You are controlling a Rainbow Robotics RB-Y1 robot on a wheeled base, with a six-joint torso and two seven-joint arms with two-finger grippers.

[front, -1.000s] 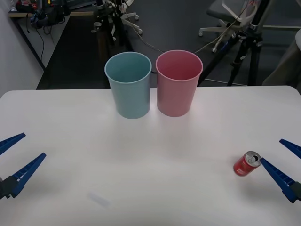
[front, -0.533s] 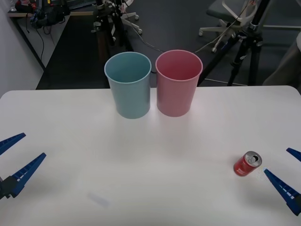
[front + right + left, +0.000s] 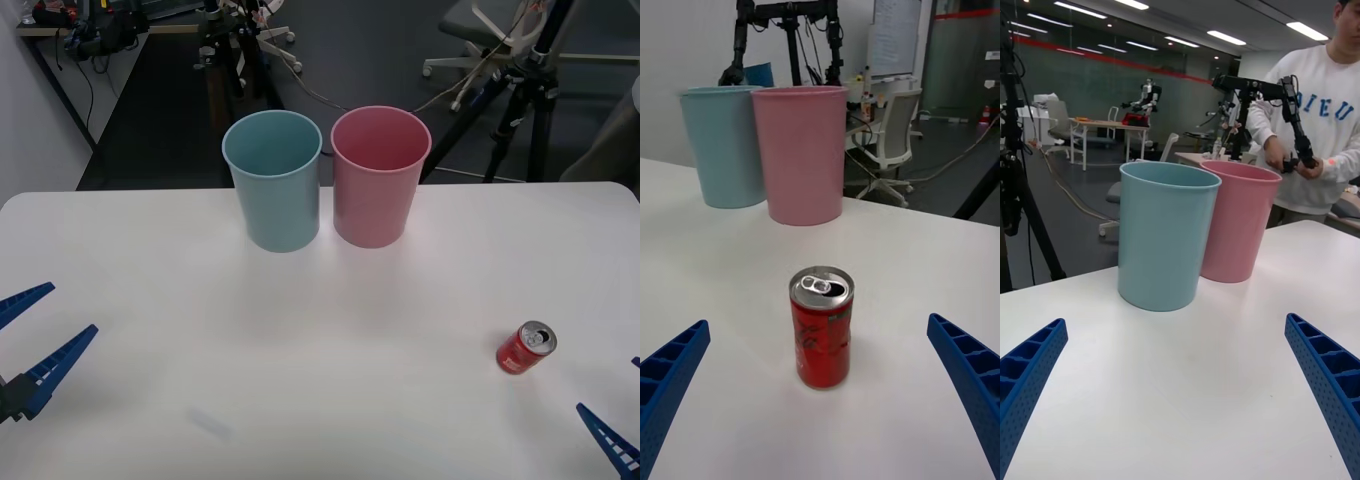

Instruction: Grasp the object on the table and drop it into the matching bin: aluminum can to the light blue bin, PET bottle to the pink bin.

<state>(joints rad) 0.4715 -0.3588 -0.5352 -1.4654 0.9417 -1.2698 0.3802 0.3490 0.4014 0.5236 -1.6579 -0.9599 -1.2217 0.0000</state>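
your aluminum can (image 3: pixel 526 348) stands upright on the white tabletop (image 3: pixel 320 330), well apart from the light blue bin (image 3: pixel 273 180) and the pink bin (image 3: pixel 380 176), which stand side by side at the far edge. your right hand (image 3: pixel 820 405) sits just near-side of the can, fingers spread wide, not touching it. your left hand (image 3: pixel 28 340) waits far across the tabletop, also spread, facing the bins.

Left gripper (image 3: pixel 25 345) and right gripper (image 3: pixel 820 397) hover, jaws spread wide.
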